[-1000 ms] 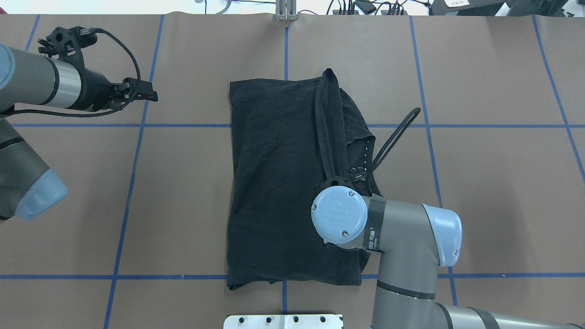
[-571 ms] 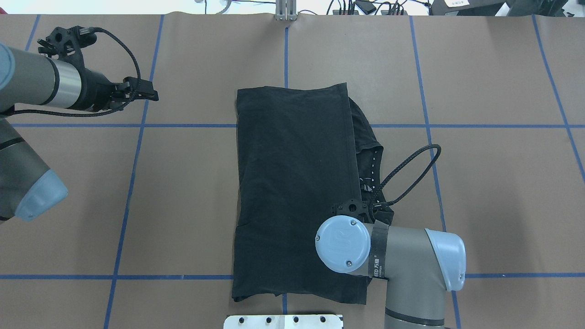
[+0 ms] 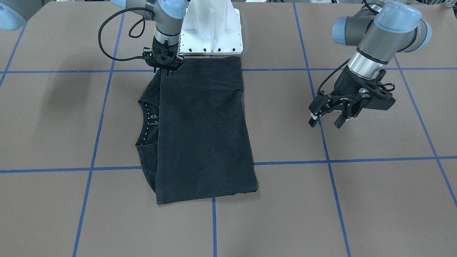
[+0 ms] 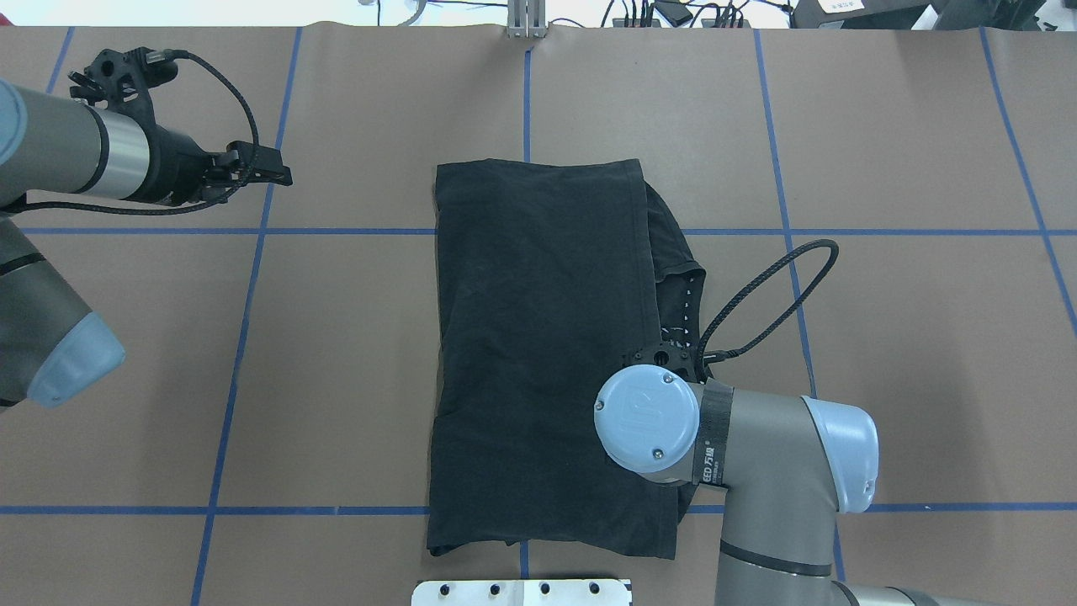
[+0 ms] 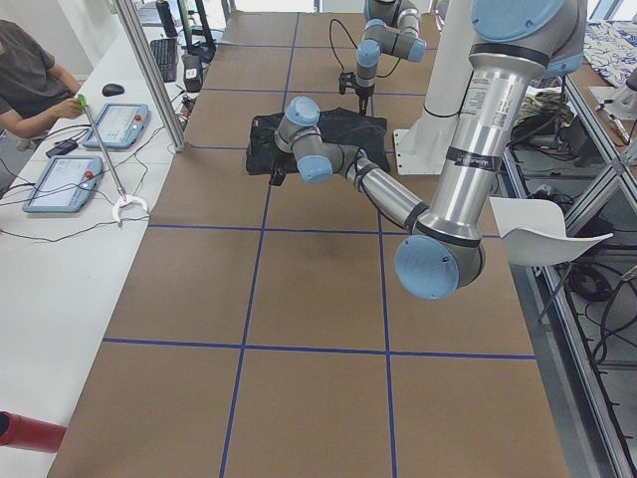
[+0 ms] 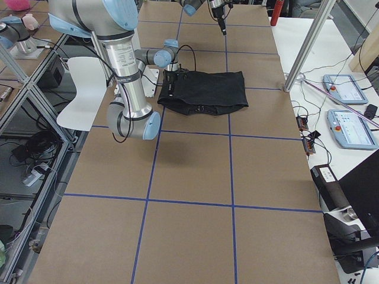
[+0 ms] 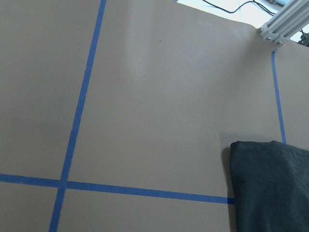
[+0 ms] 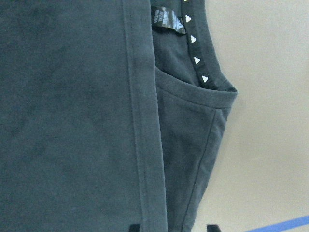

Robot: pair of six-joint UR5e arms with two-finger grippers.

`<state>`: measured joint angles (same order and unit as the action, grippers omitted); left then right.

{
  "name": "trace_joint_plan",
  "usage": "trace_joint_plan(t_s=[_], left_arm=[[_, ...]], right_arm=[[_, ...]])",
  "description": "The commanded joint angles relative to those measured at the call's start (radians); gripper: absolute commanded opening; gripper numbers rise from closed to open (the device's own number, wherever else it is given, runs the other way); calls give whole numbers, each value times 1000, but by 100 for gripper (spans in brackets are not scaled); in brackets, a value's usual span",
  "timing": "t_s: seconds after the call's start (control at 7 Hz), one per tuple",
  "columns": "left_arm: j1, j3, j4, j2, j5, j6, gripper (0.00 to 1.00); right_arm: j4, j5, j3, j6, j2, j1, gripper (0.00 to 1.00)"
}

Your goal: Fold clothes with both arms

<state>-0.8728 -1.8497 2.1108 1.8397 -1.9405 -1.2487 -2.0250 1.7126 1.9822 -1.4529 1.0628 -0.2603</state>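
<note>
The black T-shirt [image 4: 538, 353] lies folded into a flat rectangle in the middle of the table [image 4: 909, 337]. It also shows in the front view [image 3: 203, 128]. Its collar with white triangles [image 3: 144, 121] sticks out from under the folded layer, seen close in the right wrist view [image 8: 195, 48]. The logo is hidden. My right gripper [image 3: 166, 70] stands over the shirt's corner near the base. Its tips sit apart at the bottom of the right wrist view [image 8: 171, 227], on either side of the hem edge. My left gripper [image 3: 325, 121] is open and empty, held above bare table far from the shirt.
The white base mount [image 3: 210, 32] stands just behind the shirt. Blue tape lines [image 4: 252, 278] grid the brown table. A cable loop [image 4: 782, 295] hangs off my right wrist. An aluminium post [image 4: 526, 25] is at the far edge. Operators' tablets [image 6: 349, 127] lie beside the table.
The raised ridge of cloth by my right gripper has been laid down flat. My right wrist has shifted right and back toward the base. The left arm has not moved.
</note>
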Motion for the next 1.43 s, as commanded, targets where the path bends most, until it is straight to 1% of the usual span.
trace_joint_plan(t_s=[0.0,0.14,0.29,0.43,0.57,0.71,0.86,1.0,1.29], left_arm=[[0,0,0,1,0,0,100],[0,0,0,1,0,0,100],[0,0,0,1,0,0,100],[0,0,0,1,0,0,100],[0,0,0,3,0,0,100],[0,0,0,3,0,0,100],[0,0,0,3,2,0,100],[0,-2,0,3,2,0,100],[0,-2,0,3,2,0,100]], right_arm=[[41,-1,16,-282,3,4,100],[207,-11,-6,-592,44,15,100],[348,-14,4,-770,106,12,96],[452,-25,6,-856,162,12,96],[498,-34,47,-898,224,12,95],[500,-63,70,-962,241,12,93],[500,-102,67,-1028,249,19,91],[503,-134,57,-1052,253,48,90],[505,-151,53,-1070,253,81,90]])
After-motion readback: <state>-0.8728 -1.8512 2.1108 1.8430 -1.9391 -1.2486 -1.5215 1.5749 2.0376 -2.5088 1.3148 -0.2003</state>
